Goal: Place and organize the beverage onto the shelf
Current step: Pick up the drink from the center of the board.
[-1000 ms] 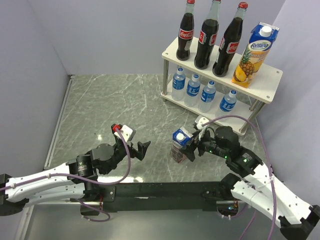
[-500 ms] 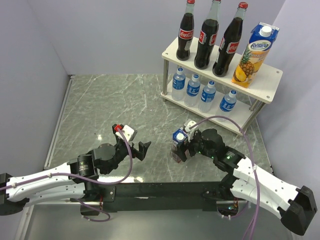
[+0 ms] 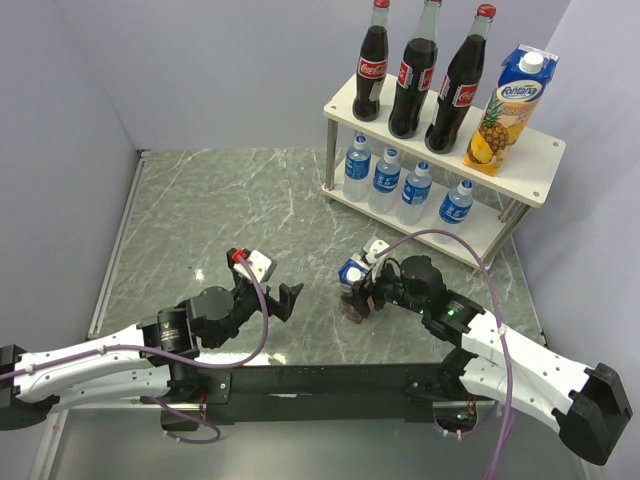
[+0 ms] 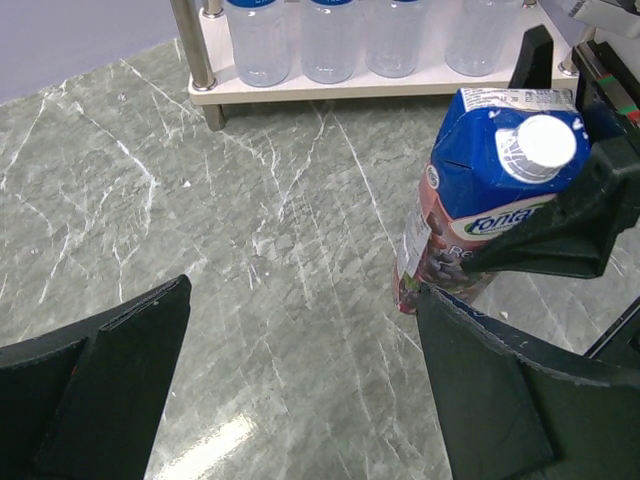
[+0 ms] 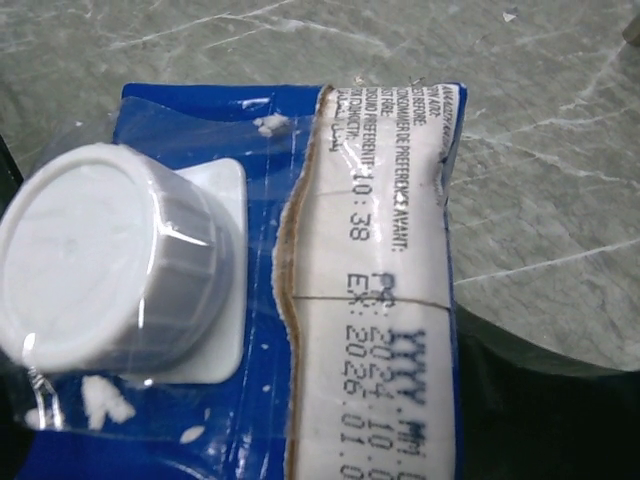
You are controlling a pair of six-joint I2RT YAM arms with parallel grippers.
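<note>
A blue-topped juice carton (image 3: 355,280) stands slightly tilted on the marble table, near the front. My right gripper (image 3: 364,291) is shut on its upper part, and one black finger (image 4: 560,230) lies against its side. The carton's white cap and date stamp (image 5: 370,250) fill the right wrist view. My left gripper (image 3: 272,300) hangs open and empty to the carton's left. On the shelf (image 3: 530,165), three cola bottles (image 3: 412,75) and a pineapple juice carton (image 3: 505,110) occupy the top board. Several water bottles (image 3: 400,185) line the lower board.
Grey walls close in the table on the left, back and right. The shelf's metal legs (image 4: 190,40) stand at the back right. A black rail (image 3: 320,380) carrying both arm bases runs along the near edge.
My right gripper has moved left over the carton's top and its jaws have closed in on it. The carton now leans slightly left. The left arm has barely shifted.
</note>
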